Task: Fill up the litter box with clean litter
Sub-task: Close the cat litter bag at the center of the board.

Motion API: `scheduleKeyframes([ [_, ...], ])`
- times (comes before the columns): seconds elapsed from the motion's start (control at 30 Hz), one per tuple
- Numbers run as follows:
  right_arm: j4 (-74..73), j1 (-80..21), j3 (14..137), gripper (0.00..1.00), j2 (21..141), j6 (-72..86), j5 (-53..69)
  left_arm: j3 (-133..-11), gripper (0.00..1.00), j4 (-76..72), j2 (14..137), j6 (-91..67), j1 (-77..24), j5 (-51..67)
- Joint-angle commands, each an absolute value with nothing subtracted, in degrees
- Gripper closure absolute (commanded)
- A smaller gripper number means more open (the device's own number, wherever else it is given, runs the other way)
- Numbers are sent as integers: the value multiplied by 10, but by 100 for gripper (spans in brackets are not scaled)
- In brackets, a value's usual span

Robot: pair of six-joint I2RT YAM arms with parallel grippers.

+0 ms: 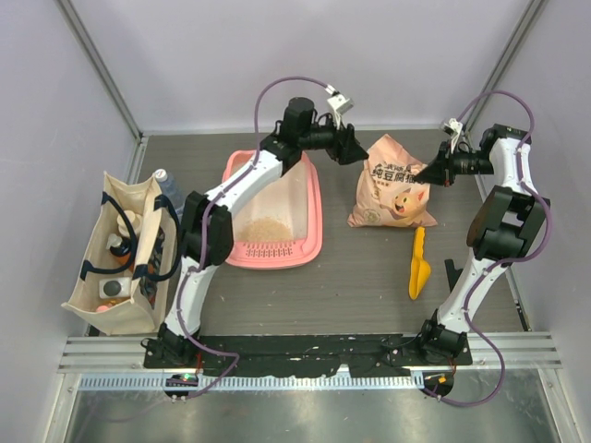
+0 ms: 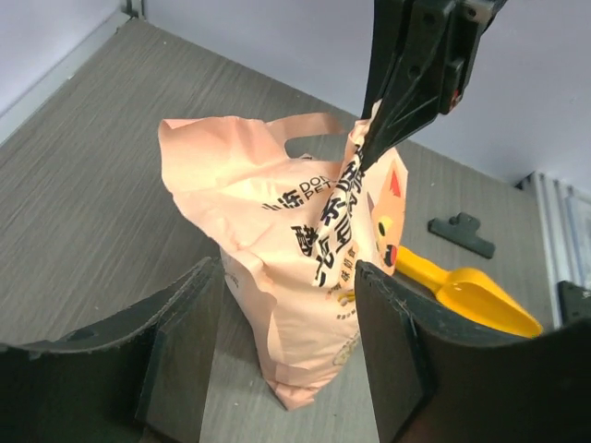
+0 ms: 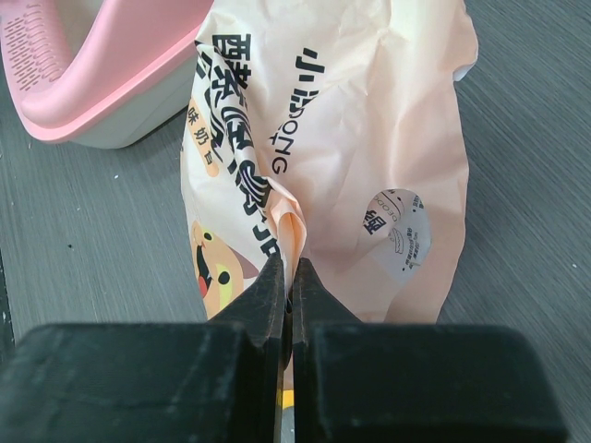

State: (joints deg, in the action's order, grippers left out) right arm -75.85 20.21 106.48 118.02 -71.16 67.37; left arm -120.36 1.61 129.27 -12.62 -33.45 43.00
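We see the litter box, a long pink plastic tray with rounded corners and a smooth whitish floor. It lies under and behind the left gripper, its long axis running across the way that gripper points. Seen from the right gripper, it sits beyond the bag, so we judge the left arm much the nearer to it.

The peach bag is thin, crinkled film printed with a cartoon cat. It stands straight ahead of the left gripper's parted fingers, which bracket it without touching and hold nothing. The right gripper is clamped tight on a raised fold near the bag's upper edge, and that appears to keep it upright.

The clean litter is a low, sandy drift of tan granules on the end of the box floor toward the arm bases. The rest of the floor shows bare, so we take the filling to be only partly done. Any further pour would carry the bag back toward the left gripper's wrist side.

A glossy yellow scoop lies below the right gripper, untouched.
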Motion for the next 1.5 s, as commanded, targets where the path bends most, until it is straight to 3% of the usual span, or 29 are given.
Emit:
scheduleKeyframes([
  [0.0, -861, 194, 1079, 99, 1135, -691, 750, -1228, 39, 75, 1325, -19, -350, 381],
  [0.27, -861, 192, 1060, 98, 1121, -696, 745, -1309, 27, 55, 1397, -75, -359, 369],
  [0.33, -861, 191, 1056, 99, 1120, -698, 744, -1313, 32, 40, 1409, -98, -359, 396],
  [0.37, -861, 191, 1054, 99, 1120, -698, 744, -1307, 39, 19, 1410, -132, -359, 408],
  [0.4, -860, 190, 1055, 99, 1120, -698, 744, -1302, 55, 4, 1407, -154, -357, 429],
  [0.53, -861, 191, 1059, 98, 1121, -691, 741, -1238, 77, -71, 1378, -240, -354, 518],
  [0.57, -861, 191, 1059, 99, 1121, -690, 741, -1224, 90, -99, 1371, -252, -353, 526],
  [0.63, -861, 191, 1060, 98, 1122, -689, 743, -1206, 99, -113, 1353, -270, -352, 532],
  [1.03, -861, 205, 1104, 99, 1165, -643, 780, -1083, 100, -67, 1259, -277, -321, 511],
  [1.07, -860, 205, 1102, 99, 1164, -644, 780, -1075, 96, -56, 1253, -273, -321, 512],
  [1.17, -860, 204, 1088, 99, 1162, -645, 779, -1051, 51, -26, 1217, -208, -316, 492],
  [1.23, -861, 204, 1078, 98, 1161, -646, 777, -1063, 40, -2, 1187, -125, -318, 469],
  [1.27, -861, 204, 1075, 98, 1160, -647, 778, -1075, 29, 47, 1180, -42, -322, 461],
  [1.47, -861, 193, 1056, 99, 1143, -661, 780, -1221, 16, 265, 1219, 357, -352, 467],
])
